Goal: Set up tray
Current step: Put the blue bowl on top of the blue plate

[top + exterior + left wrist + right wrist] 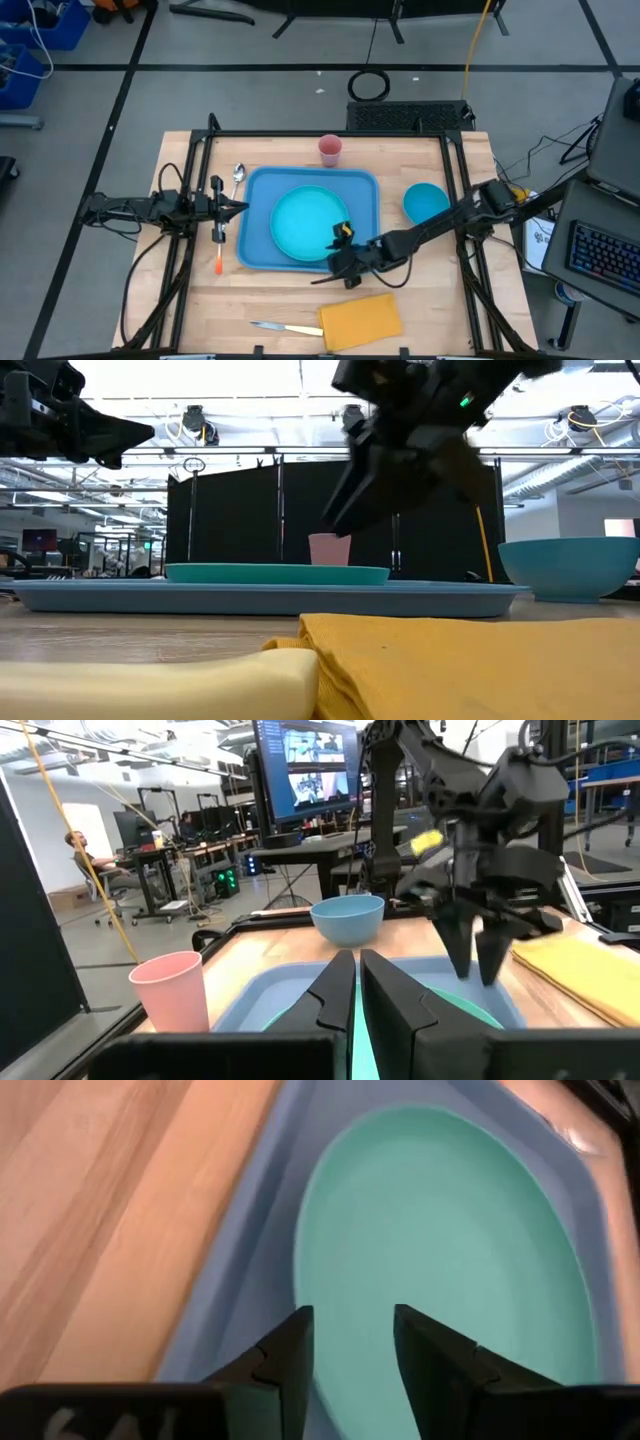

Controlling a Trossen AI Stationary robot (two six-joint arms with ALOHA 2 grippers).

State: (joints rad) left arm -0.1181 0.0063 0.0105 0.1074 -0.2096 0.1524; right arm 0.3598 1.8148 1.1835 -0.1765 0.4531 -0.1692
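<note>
Wooden table (200, 300): tray (255, 225), plate (305, 222), cup (330, 150).

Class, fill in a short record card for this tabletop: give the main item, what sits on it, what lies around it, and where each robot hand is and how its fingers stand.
Main item: large blue plastic rectangular tray on the wooden table
On it: round turquoise plate
Beyond it: pink cup
Right of it: blue bowl
Left of it: metal spoon
Near edge: folded yellow cloth, knife
Right hand: above the plate's near rim, fingers apart, empty
Left hand: at the tray's left edge, fingers shut, empty
</note>
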